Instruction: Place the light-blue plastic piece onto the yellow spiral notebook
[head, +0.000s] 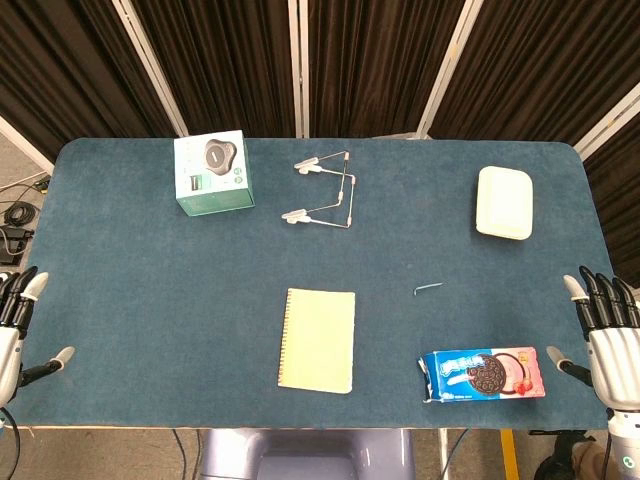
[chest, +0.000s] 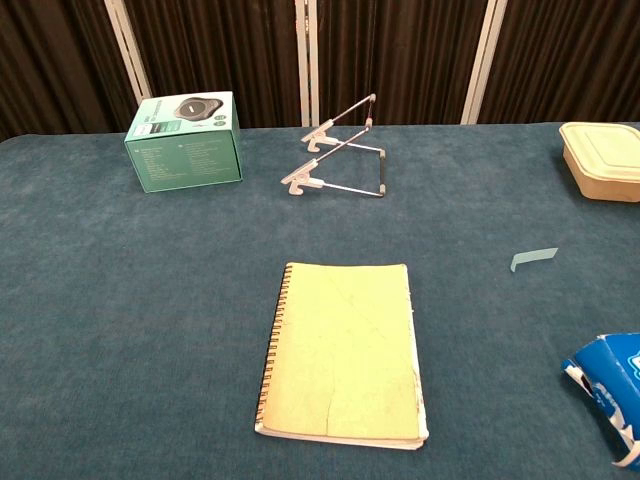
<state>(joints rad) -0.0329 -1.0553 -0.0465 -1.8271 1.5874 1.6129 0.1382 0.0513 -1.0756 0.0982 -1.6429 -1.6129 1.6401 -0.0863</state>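
The yellow spiral notebook (head: 318, 340) (chest: 344, 350) lies flat near the table's front middle, spiral on its left side. The light-blue plastic piece (head: 428, 289) (chest: 533, 259), small and thin, lies on the cloth to the notebook's right and a bit farther back. My left hand (head: 18, 325) is held above the table's front left edge, fingers spread, holding nothing. My right hand (head: 604, 330) is held above the front right edge, fingers apart and empty. The chest view shows neither hand.
A green box (head: 212, 172) (chest: 185, 141) stands at the back left. A folding wire stand (head: 326, 190) (chest: 342, 155) is at the back middle. A cream lidded container (head: 504, 202) (chest: 603, 160) sits at the back right. A blue cookie packet (head: 483, 373) (chest: 610, 390) lies front right.
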